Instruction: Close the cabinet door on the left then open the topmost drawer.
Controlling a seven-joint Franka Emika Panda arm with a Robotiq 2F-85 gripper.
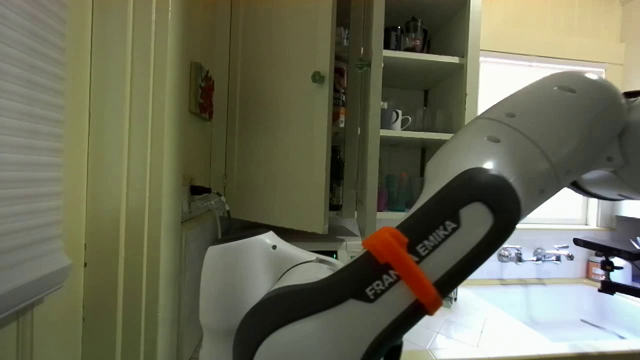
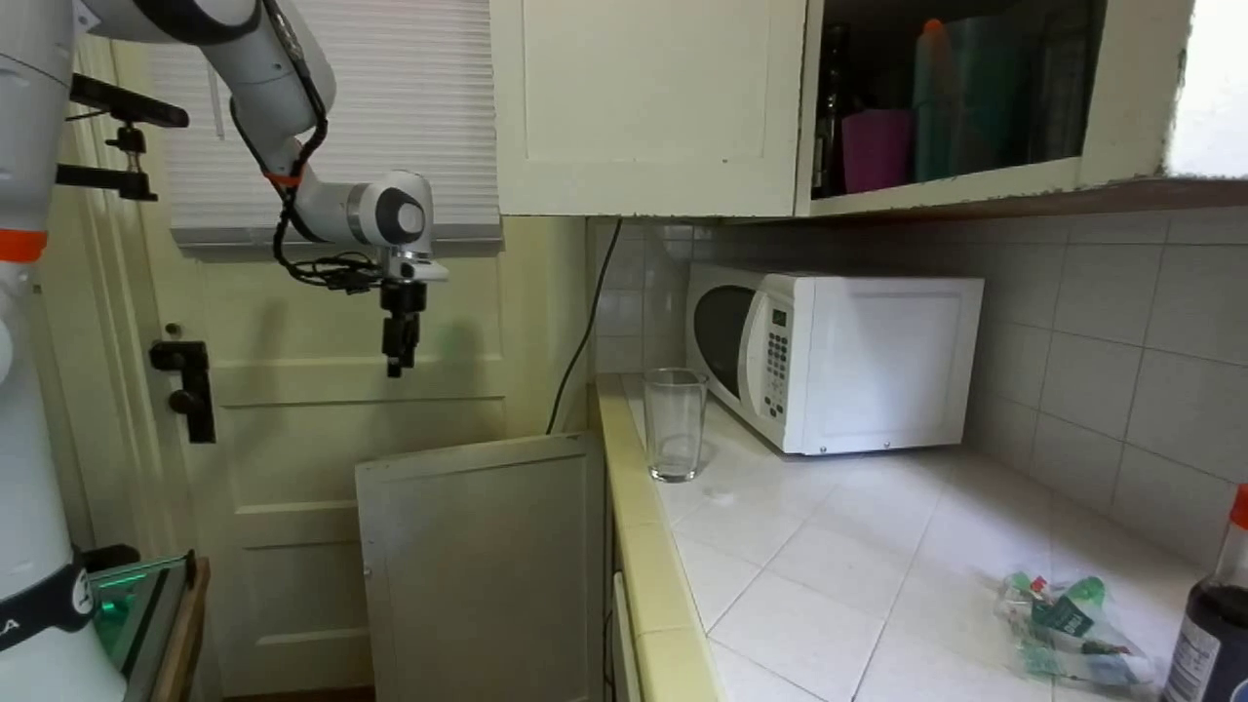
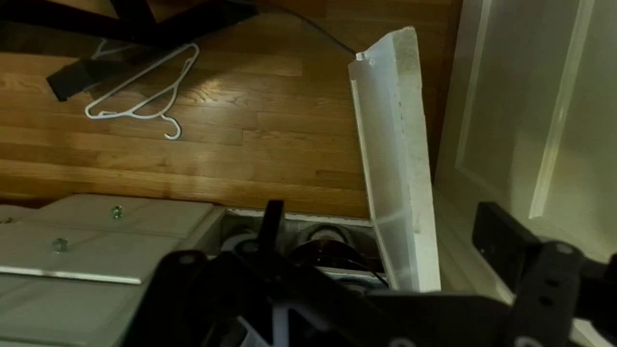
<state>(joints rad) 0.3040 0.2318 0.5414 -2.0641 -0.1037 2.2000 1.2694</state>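
Note:
The lower cabinet door (image 3: 409, 159) stands swung wide out from its cabinet, and pans show inside the opening in the wrist view. Its broad face (image 2: 487, 565) also shows in an exterior view. My gripper (image 2: 400, 366) points down, higher than this door's top edge and apart from it. In the wrist view the jaws of the gripper (image 3: 383, 214) are wide apart, holding nothing, with the door below and between them. Drawer fronts with glass knobs (image 3: 116, 212) lie at lower left. Which front is the topmost drawer I cannot tell for sure.
Beyond the cabinet is a panelled room door (image 2: 341, 468). The counter (image 2: 809, 585) carries a drinking glass (image 2: 675, 424) near its edge and a microwave (image 2: 858, 361). An upper cabinet door (image 1: 282, 120) hangs open. A white hanger (image 3: 140, 108) lies on the floor.

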